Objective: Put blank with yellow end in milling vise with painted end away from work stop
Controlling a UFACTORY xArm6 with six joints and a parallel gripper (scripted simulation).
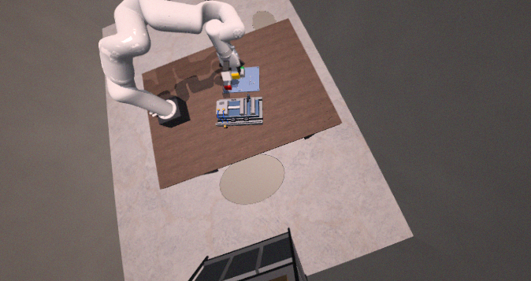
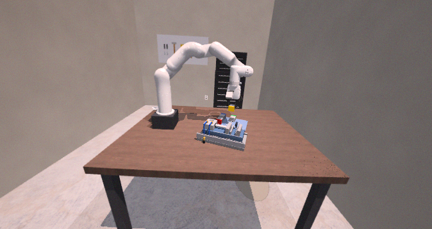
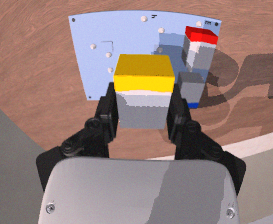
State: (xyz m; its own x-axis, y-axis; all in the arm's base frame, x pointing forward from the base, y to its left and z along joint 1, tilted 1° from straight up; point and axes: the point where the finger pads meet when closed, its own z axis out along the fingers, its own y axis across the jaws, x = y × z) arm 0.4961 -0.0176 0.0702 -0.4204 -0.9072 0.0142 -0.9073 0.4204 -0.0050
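Arm (image 1: pixel 173 15) (image 2: pixel 192 49) anchoring notes: highlights glinting on its white shell, 1 dark shadow spreading across tabletop (image 1: pixel 276 127) (image 2: pixel 205 155) beside it. Floor below arm showing paler light, walls around it dimmer. Grain speckling all 3 views; small parts beyond arm's base looking soft. Wrist view bowing straight edges.

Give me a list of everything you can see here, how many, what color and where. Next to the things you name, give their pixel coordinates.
Yellow-ended blank (image 1: pixel 235 75) (image 2: pixel 231 108) (image 3: pixel 144 75): one, grey and yellow, raised between the fingers
Red-ended blank (image 2: pixel 219 121) (image 3: pixel 200 47): one, grey and red, on the plate
Blue-ended blank (image 3: pixel 191 89): one, grey and blue, beside the red-ended one
Green-ended blank (image 1: pixel 242 72) (image 2: pixel 232 117): one, pale and green, on the plate
Infeed plate (image 1: pixel 252 85) (image 3: pixel 87 50): one, light blue, on the table
Vise (image 1: pixel 221 105) (image 2: pixel 210 124): one, grey and blue, on the table
Table (image 1: pixel 189 155) (image 2: pixel 179 158): one, brown
Wall board (image 2: pixel 161 57): one, pale, back wall
Arm (image 1: pixel 173 17) (image 2: pixel 163 91): one, white, on a black base
Gripper (image 2: pixel 231 106) (image 3: pixel 143 95): one, black fingers, closed on the yellow-ended blank
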